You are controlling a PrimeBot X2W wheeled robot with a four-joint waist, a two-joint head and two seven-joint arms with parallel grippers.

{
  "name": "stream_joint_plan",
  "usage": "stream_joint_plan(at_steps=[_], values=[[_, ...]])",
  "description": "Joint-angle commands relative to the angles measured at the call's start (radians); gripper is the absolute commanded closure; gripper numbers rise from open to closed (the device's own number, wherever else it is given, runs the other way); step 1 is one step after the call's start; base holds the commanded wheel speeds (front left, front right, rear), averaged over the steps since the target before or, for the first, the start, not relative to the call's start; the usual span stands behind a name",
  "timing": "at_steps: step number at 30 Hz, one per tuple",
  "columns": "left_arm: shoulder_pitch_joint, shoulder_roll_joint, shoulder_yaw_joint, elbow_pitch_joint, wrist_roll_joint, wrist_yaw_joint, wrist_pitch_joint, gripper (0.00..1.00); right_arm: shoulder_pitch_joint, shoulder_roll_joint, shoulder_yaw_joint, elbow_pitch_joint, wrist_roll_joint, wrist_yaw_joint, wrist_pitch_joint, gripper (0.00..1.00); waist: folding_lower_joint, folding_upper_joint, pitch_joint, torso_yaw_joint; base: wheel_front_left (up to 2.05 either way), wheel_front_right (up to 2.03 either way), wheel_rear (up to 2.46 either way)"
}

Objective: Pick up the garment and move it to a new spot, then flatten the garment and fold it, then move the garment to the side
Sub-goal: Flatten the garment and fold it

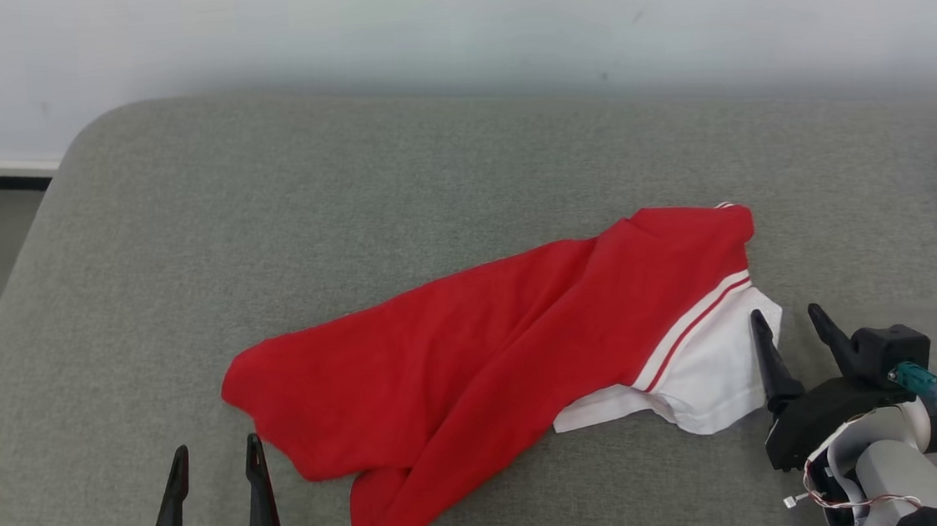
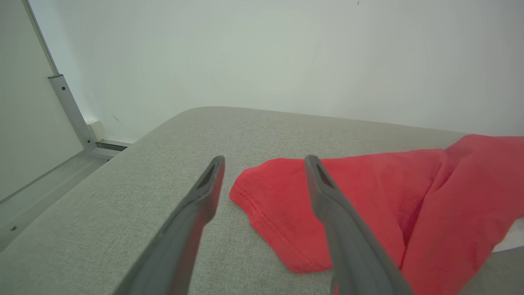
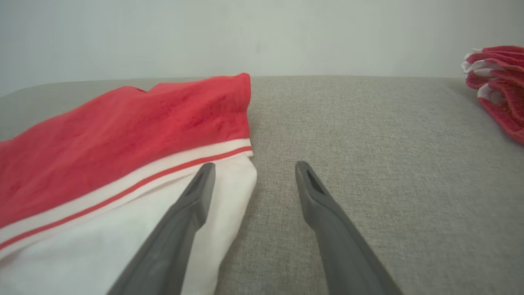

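Grey upholstered surface (image 1: 182, 235): is stretching across the head view, with a pale wall (image 1: 449, 22) standing behind it.
Left gripper (image 1: 217, 443): is hovering at the near left, fingers spread apart and gripping nothing; its tips are pointing at the garment's red hem corner, just beside it.
Garment (image 1: 483, 337): is lying crumpled mid-surface, slanting from near left to far right.
White panel (image 1: 712, 378): is showing at the garment's right end, beneath a white-and-red striped band (image 1: 691, 325).
Right gripper (image 1: 786, 311): is sitting just beside the white panel, fingers parted and empty; in its wrist view one finger is overlapping the white cloth, contact unclear.
Red-and-white cloth pile (image 3: 497, 78): is lying far right, well apart from the garment.
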Motion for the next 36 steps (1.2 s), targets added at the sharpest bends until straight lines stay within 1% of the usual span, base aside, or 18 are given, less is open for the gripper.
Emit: stream_joint_plan(at_steps=[1, 2, 3, 8, 12, 16, 22, 26, 31, 32, 33, 36], values=[[-0.012, -0.007, 0.002, 0.003, 0.008, -0.001, -0.003, 0.0, -0.024, 0.004, 0.014, 0.049, 0.015, -0.003, -0.001, 0.31, -0.0001, -0.0001, 0.023, 0.03, 0.0, 0.0, 0.0], [-0.012, -0.007, 0.002, 0.003, 0.008, -0.001, -0.003, 0.0, -0.024, 0.004, 0.014, 0.049, 0.015, -0.003, -0.001, 0.31, -0.0001, -0.0001, 0.023, 0.03, 0.0, 0.0, 0.0], [-0.012, -0.008, 0.002, 0.003, 0.009, -0.001, -0.003, 0.0, -0.032, 0.002, 0.017, 0.058, 0.019, -0.003, -0.001, 1.0, -0.0001, -0.0001, 0.024, 0.031, 0.0, 0.0, 0.0], [-0.001, -0.011, 0.012, 0.008, 0.008, 0.002, -0.003, 0.0, -0.042, -0.002, 0.032, 0.076, 0.047, -0.003, -0.001, 1.0, -0.0001, -0.0001, 0.018, 0.012, 0.0, 0.0, 0.0], [0.005, -0.013, 0.012, 0.014, 0.007, -0.004, -0.003, 0.0, -0.009, -0.008, 0.018, 0.014, 0.055, -0.003, 0.0, 1.0, -0.0001, -0.0001, 0.001, -0.015, 0.0, 0.0, 0.0], [0.02, -0.014, 0.018, 0.021, 0.002, -0.004, -0.003, 0.0, 0.055, -0.008, -0.001, -0.108, 0.053, -0.003, -0.001, 1.0, -0.0001, -0.0001, -0.021, -0.059, 0.0, 0.0, 0.0], [0.039, -0.015, 0.031, 0.039, -0.005, -0.008, -0.003, 0.0, 0.19, -0.003, -0.019, -0.303, 0.044, -0.003, 0.0, 1.0, -0.0001, -0.0001, -0.046, -0.136, 0.0, 0.0, 0.0], [0.043, -0.015, 0.034, 0.047, -0.013, -0.008, -0.003, 0.0, 0.283, 0.002, -0.04, -0.397, 0.046, -0.003, 0.002, 1.0, -0.0001, -0.0001, -0.053, -0.177, 0.0, 0.0, 0.0], [0.047, -0.015, 0.036, 0.046, -0.02, -0.004, -0.003, 0.0, 0.381, 0.035, -0.088, -0.489, 0.06, -0.003, 0.058, 1.0, -0.0001, -0.0001, -0.057, -0.209, 0.0, 0.0, 0.0], [0.047, -0.015, 0.033, 0.049, -0.019, -0.006, -0.003, 0.0, 0.397, 0.036, -0.094, -0.493, 0.054, -0.003, 0.072, 0.64, -0.0001, -0.0001, -0.057, -0.21, 0.0, 0.0, 0.0], [0.046, -0.015, 0.031, 0.051, -0.019, -0.007, -0.003, 0.0, 0.406, 0.038, -0.098, -0.5, 0.047, -0.003, 0.078, 0.0, -0.0001, -0.0001, -0.057, -0.212, 0.0, 0.0, 0.0], [0.045, -0.015, 0.028, 0.056, -0.019, -0.007, -0.003, 0.0, 0.425, 0.053, -0.107, -0.509, 0.04, -0.003, 0.084, 0.0, -0.0001, -0.0001, -0.063, -0.213, 0.0, 0.0, 0.0]])
